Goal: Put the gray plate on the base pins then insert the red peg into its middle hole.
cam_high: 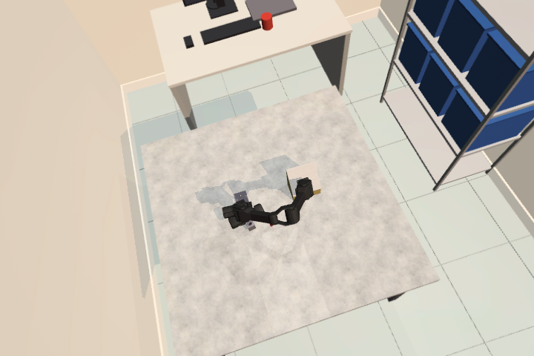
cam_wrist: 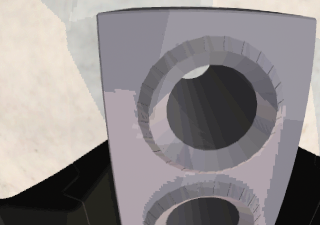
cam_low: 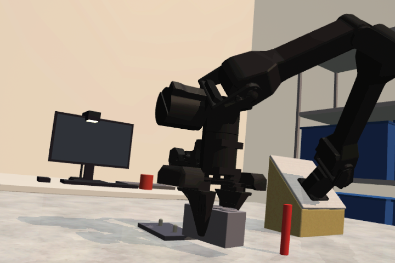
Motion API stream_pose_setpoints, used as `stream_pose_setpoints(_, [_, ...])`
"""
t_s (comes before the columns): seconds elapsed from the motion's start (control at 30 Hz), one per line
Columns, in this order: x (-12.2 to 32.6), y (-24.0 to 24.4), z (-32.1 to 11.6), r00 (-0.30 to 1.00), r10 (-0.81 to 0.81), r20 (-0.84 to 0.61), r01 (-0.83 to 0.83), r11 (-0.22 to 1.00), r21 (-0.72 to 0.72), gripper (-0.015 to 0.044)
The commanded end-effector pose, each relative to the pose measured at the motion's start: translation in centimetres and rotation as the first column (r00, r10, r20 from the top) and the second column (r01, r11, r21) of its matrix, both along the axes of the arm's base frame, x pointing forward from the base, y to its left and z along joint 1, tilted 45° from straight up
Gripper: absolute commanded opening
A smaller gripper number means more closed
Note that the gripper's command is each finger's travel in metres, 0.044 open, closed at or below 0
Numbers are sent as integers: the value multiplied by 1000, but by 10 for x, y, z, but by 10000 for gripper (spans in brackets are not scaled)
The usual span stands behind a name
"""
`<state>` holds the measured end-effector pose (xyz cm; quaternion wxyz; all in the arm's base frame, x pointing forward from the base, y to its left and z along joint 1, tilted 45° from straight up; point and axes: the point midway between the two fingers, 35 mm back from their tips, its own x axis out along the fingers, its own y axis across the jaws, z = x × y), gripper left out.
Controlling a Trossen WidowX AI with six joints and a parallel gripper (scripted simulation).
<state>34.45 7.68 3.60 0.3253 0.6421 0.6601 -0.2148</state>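
1. The thick gray rectangular plate with round countersunk holes (cam_low: 218, 224) is held just above the mottled pale desk (cam_low: 49, 241), near the middle of the desk and slightly toward its left edge in the top view. It looks to be lifted slightly, not resting on the surface.

2. The black tool (cam_low: 215, 201) stands straight down over the plate, half closed. One finger (cam_low: 200, 213) runs down the plate's near side face and the other sits at its far side, so the tool has the plate clamped across its width. In the wrist view the plate fills the frame between the dark fingers.

3. The flat dark base with two short upright pins (cam_low: 162, 230) lies just beside the plate, on the side toward the desk's far edge. Both pins are bare.

4. The slim red cylindrical peg (cam_low: 285, 228) stands upright, apart from the plate, in front of the tan wedge-shaped arm mount (cam_low: 300, 201).

5. Judgement: the step in hand is the lift of the plate, the first part of the task. Next comes the rest of the straight lift, a short carry over the base, lining the two outer holes with the pins, and a level descent. A tilted plate could jam on one pin.
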Motion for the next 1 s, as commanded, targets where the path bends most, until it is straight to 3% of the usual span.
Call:
stream_pose_setpoints(0.0, [3, -9, 7, 1000, 1, 7, -1, 1000, -6, 0])
stream_pose_setpoints(0.97, [2, -75, 71, 1000, 2, 5, -2, 1000, -7, 0])
